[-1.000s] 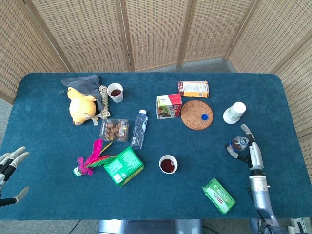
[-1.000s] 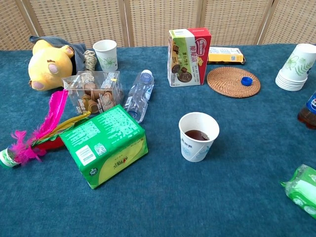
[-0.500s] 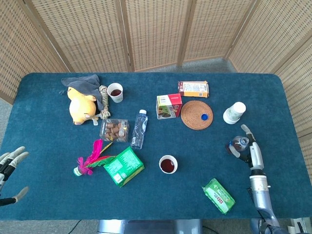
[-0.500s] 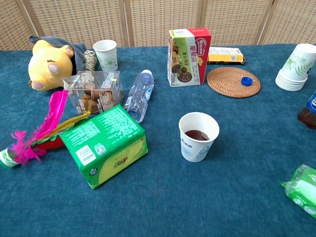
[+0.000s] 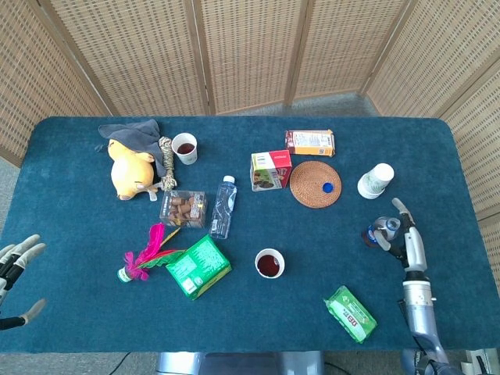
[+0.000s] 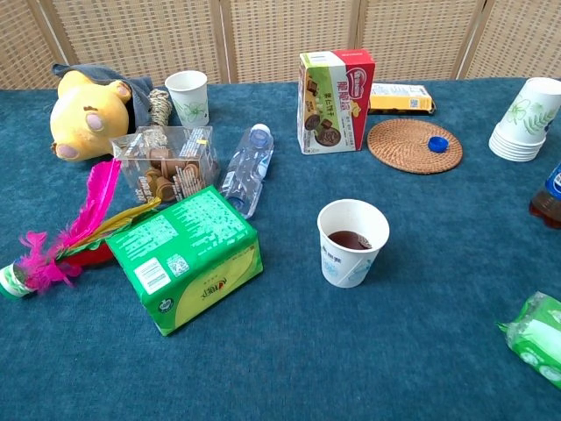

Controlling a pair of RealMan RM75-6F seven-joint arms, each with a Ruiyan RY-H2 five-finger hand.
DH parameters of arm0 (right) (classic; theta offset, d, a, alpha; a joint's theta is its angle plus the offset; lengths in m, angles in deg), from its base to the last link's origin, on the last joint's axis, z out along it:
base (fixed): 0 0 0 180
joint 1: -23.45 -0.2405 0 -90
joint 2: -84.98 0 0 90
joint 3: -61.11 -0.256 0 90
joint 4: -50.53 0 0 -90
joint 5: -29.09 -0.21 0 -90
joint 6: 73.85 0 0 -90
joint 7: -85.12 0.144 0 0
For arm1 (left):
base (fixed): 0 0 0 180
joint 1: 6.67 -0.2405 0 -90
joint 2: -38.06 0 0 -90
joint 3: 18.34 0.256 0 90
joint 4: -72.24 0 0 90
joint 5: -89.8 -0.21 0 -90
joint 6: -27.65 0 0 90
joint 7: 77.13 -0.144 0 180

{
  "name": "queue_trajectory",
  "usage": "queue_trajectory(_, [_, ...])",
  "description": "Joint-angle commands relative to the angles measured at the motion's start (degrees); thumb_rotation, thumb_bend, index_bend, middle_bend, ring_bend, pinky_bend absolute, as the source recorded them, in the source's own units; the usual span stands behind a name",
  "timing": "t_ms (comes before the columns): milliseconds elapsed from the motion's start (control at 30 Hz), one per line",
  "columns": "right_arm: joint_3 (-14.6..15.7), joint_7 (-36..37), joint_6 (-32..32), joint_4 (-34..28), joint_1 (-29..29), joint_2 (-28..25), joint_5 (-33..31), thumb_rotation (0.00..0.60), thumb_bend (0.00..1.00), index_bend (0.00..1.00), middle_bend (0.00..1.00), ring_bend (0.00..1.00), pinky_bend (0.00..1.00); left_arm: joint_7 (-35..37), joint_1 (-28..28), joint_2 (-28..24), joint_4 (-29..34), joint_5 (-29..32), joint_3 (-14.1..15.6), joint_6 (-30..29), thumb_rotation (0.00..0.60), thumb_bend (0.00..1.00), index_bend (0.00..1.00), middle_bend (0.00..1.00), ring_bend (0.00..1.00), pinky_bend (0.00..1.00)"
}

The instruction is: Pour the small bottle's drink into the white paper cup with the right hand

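Reaching for the small bottle at the right side of the counter, the right hand has its fingers open around the bottle's body, just near of the stack of paper cups; in the chest view only a sliver of the bottle shows at the right edge. The bottle looks like thin, light plastic with dark drink in its lower part and its cap off, so it probably gives under a hard squeeze and could slop if tipped fast; the middle of the body, where the hand has yet to grip, seems the sensible place to hold it. The white paper cup stands well to the left of the bottle, toward the middle of the counter, already holding some dark drink; it is light and soft-walled, so a nudge from the bottle neck would likely tip it. Between bottle and cup the cloth is bare, but a green packet lies near and right of the cup, and a woven mat with a blue cap sits on the far side. A green box, a clear water bottle and a feathered toy lie left of the cup. The left hand hovers at the near left edge, fingers apart, holding nothing.
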Motion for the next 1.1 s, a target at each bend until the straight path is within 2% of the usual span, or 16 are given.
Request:
queue_trajectory(33, [-0.3, -0.3, -0.3, 0.2, 0.0, 0.1, -0.3, 0.204, 0.00, 0.00, 0.00, 0.00, 0.00, 0.1, 0.0, 0.0, 0.0, 0.1, 0.0, 0.0, 0.600, 0.37, 0.00, 0.00, 0.00, 0.00])
queue_trajectory(333, [-1.5, -0.4, -2.6, -1.3, 0.9, -1.4, -0.8, 0.175, 0.00, 0.00, 0.00, 0.00, 0.00, 0.2, -0.1, 0.0, -0.1, -0.1, 0.0, -0.2, 0.600, 0.37, 0.00, 0.00, 0.00, 0.00])
queue_trajectory(833, [-1.4, -1.3, -8.5, -9.9, 3.8, -7.4, 0.9, 0.167, 0.00, 0.00, 0.00, 0.00, 0.00, 0.2, -0.2, 0.0, -0.1, -0.3, 0.1, -0.4, 0.600, 0.37, 0.00, 0.00, 0.00, 0.00])
queue_trajectory(1100, [-0.7, -2.5, -12.2, -11.9, 4.8, -10.3, 3.2, 0.165, 0.00, 0.00, 0.00, 0.00, 0.00, 0.3, -0.3, 0.0, -0.2, -0.4, 0.1, -0.6, 0.600, 0.37, 0.00, 0.00, 0.00, 0.00])
